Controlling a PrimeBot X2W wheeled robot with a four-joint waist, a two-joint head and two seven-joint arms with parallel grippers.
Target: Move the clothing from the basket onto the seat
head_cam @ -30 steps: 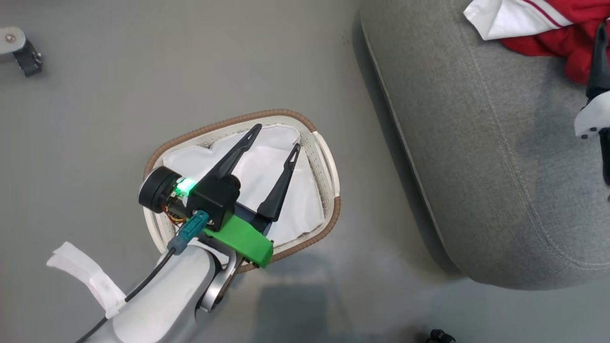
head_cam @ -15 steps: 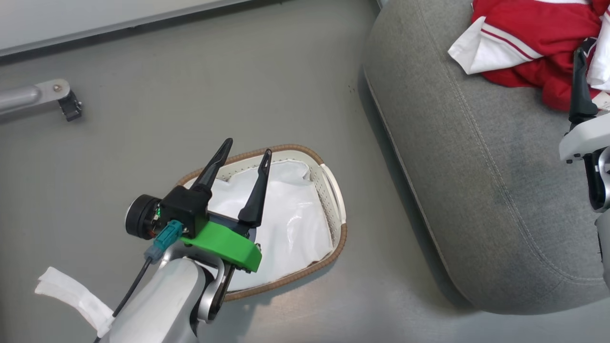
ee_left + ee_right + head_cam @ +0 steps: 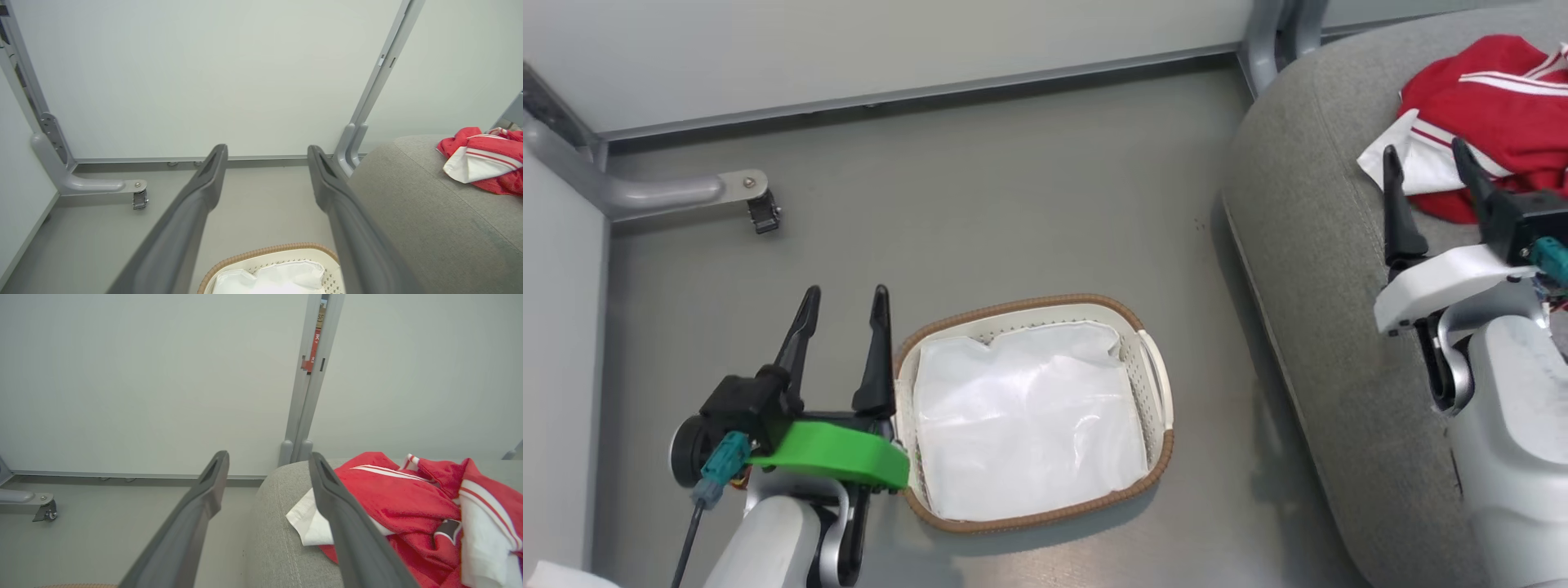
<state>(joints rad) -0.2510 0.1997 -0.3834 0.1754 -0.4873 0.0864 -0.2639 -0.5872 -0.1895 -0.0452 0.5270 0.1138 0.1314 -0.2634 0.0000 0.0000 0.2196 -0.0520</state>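
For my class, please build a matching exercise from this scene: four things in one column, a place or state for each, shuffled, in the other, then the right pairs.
Column one
1. clothing
2. basket
3. white liner sheet
4. left pincer

Column two
A. open and holding nothing
B. lying inside the basket
C. standing on the floor
D. heaped on the seat

Right pairs: 1-D, 2-C, 3-B, 4-A
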